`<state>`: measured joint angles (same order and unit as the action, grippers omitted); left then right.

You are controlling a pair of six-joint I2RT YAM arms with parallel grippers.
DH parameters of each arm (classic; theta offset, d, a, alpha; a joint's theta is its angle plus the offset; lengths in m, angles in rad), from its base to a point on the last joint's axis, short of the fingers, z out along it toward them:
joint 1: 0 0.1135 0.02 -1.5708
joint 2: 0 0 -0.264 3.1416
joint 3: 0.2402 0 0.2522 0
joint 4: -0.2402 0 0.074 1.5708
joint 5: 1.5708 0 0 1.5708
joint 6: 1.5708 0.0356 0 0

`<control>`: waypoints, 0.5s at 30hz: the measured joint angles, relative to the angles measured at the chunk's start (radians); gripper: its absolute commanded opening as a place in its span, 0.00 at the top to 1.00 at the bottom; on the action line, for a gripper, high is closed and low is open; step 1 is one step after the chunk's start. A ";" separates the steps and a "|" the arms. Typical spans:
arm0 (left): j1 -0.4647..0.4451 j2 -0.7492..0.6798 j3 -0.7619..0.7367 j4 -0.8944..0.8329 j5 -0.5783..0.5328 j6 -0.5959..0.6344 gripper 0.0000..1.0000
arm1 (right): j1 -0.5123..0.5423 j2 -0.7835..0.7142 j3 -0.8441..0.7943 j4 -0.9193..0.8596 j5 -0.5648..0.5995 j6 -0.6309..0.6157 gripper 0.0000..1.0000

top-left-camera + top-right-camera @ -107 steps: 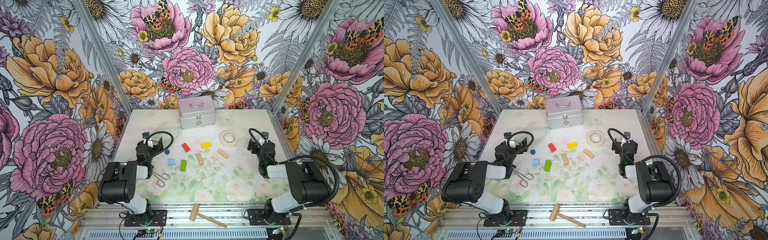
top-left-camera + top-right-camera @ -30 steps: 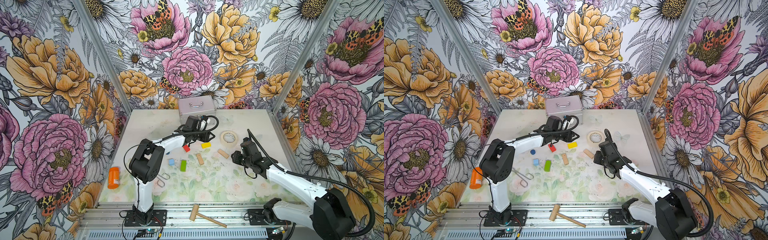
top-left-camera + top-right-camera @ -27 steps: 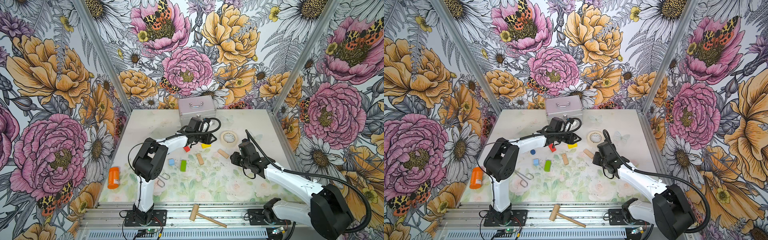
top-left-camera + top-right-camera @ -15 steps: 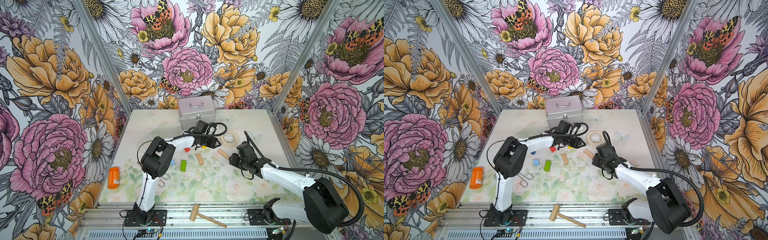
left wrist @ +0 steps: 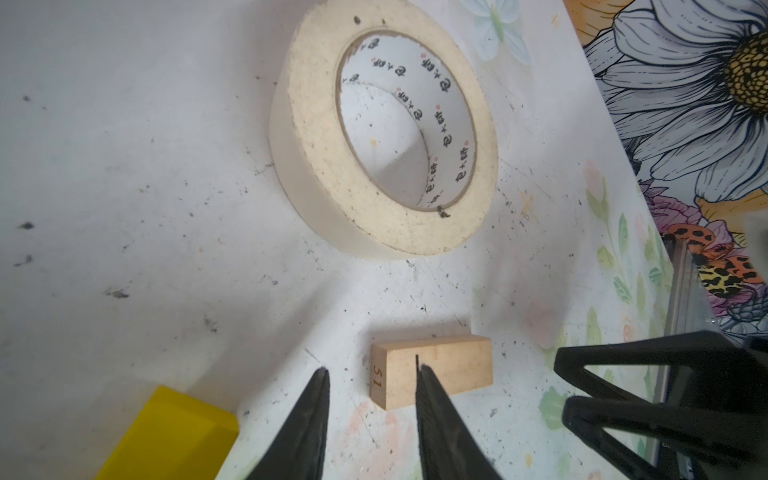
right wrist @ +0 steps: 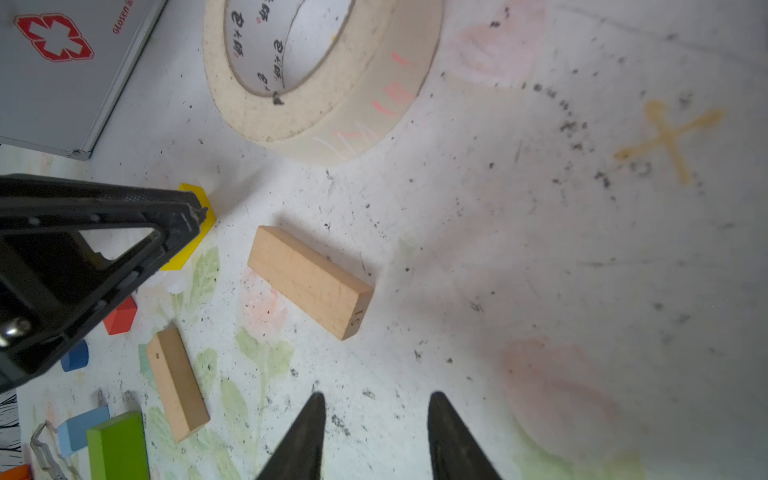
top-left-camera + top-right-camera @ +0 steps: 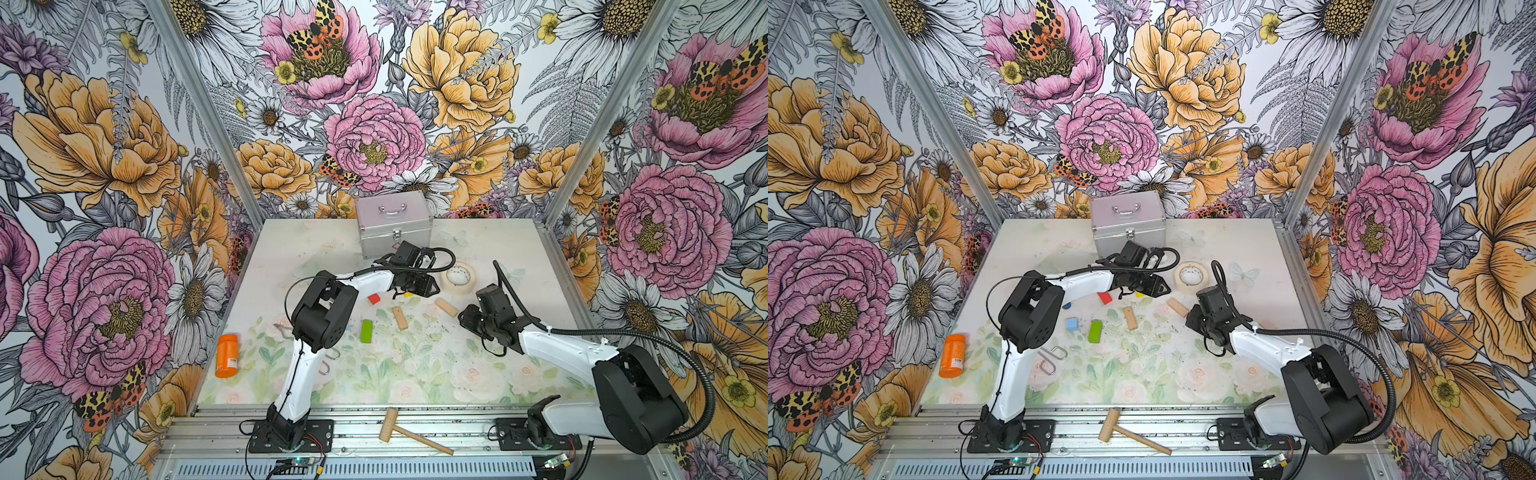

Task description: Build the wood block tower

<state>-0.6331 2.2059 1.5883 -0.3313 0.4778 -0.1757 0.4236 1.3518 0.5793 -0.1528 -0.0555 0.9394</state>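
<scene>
The wood blocks lie apart and flat on the table, and no tower is in view. My left gripper point(image 7: 434, 288) point(image 5: 372, 371) reaches across the middle and hangs open just over the yellow bar point(image 7: 409, 294) point(image 5: 174, 432), nothing between its fingers. A tan bar point(image 7: 446, 307) point(image 6: 309, 280) lies between the two grippers. My right gripper point(image 7: 462, 319) point(image 6: 377, 397) is open and empty, close beside that bar. The red bar point(image 7: 374, 298), second tan bar point(image 7: 400, 318) and green bar point(image 7: 366, 331) lie nearer the middle. The light blue cube point(image 7: 1072, 324) and dark blue cylinder point(image 7: 1067, 306) sit by my left arm's elbow.
A silver case point(image 7: 394, 226) stands at the back. A masking tape roll point(image 7: 458, 276) lies just beyond the yellow and tan bars. An orange bottle point(image 7: 227, 355) lies at the left edge, metal clips point(image 7: 1052, 359) near my left arm, and a mallet point(image 7: 411, 432) on the front rail.
My left gripper has stayed near the yellow bar. My right gripper has edged toward the tan bar. No block has moved.
</scene>
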 measured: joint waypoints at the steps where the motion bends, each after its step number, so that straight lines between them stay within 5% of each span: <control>1: 0.000 0.004 0.002 -0.003 0.000 0.000 0.64 | 0.000 0.007 0.000 0.010 -0.005 0.004 0.59; 15: -0.019 0.031 0.037 -0.044 -0.014 0.019 0.68 | -0.038 0.084 -0.001 0.110 -0.079 0.041 0.61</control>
<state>-0.6518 2.2368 1.6253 -0.3752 0.4641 -0.1570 0.3859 1.4353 0.5785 -0.0429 -0.1345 0.9806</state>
